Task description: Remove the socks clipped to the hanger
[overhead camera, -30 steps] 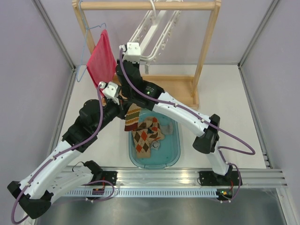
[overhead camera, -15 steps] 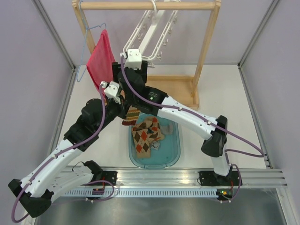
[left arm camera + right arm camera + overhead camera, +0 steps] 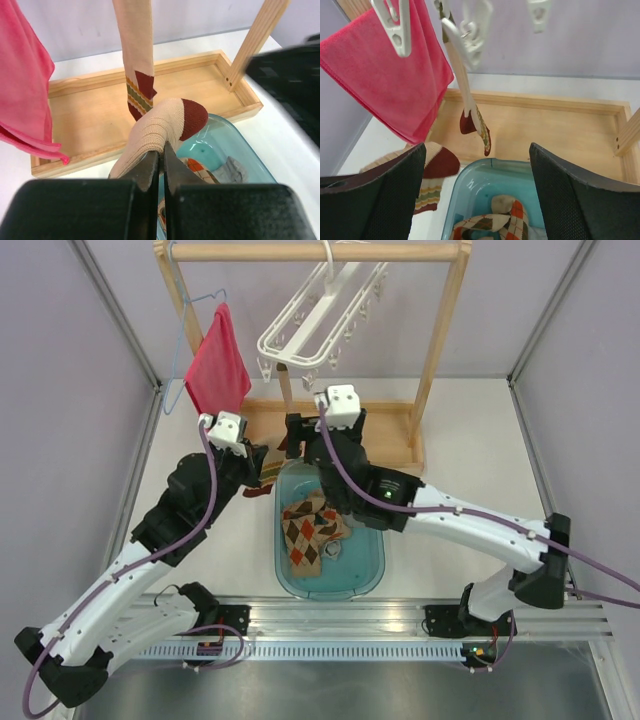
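Observation:
The white hanger (image 3: 312, 322) hangs from the wooden rack's bar, its clips (image 3: 397, 26) dangling. One beige sock (image 3: 136, 55) with stripes and a red heel is clipped to it and hangs over the wooden base (image 3: 285, 395) (image 3: 472, 112). My left gripper (image 3: 162, 156) (image 3: 262, 478) is shut on a second beige sock with a dark red toe (image 3: 162, 124) (image 3: 435, 165), free of the hanger, at the tub's far left corner. My right gripper (image 3: 480, 192) (image 3: 322, 428) stands open and holds nothing, below the clips and above the tub's far end.
A blue plastic tub (image 3: 378, 562) (image 3: 470, 190) in front of the rack holds argyle socks (image 3: 312, 530) (image 3: 507, 225). A pink cloth (image 3: 215, 365) (image 3: 22, 90) hangs on a blue wire hanger at left. The rack's wooden base tray (image 3: 100, 110) and right post (image 3: 442, 335) stand behind.
My right gripper opened, left the hanger's clip and drew back toward the tub. The hanger swung back up. My left gripper moved left, still holding its sock.

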You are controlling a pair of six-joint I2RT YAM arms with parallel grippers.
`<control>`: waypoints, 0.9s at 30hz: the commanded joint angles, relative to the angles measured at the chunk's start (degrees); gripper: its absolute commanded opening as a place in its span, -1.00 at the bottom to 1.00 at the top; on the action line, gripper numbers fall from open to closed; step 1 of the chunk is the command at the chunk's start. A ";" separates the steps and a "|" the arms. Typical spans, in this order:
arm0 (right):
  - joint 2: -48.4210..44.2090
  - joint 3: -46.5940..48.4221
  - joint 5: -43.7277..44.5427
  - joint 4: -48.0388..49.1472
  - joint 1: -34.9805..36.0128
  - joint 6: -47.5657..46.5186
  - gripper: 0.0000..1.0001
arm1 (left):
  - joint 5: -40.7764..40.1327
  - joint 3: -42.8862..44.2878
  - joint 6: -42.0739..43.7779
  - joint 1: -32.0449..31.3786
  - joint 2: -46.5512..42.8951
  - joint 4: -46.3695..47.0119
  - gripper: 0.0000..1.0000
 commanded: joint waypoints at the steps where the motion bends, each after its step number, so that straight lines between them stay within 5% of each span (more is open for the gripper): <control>1: -7.61 -6.84 1.73 3.63 0.72 2.75 0.75 | -3.04 0.19 -0.05 -0.24 -1.30 0.42 -0.95; 14: -25.11 -27.08 8.06 -0.49 0.28 9.60 0.78 | 17.96 -0.78 -1.90 -3.48 1.33 1.38 -0.95; 27: -30.91 -38.16 -2.30 -5.33 -13.78 18.31 0.79 | -3.73 -5.17 -20.87 -31.42 3.97 2.53 -0.95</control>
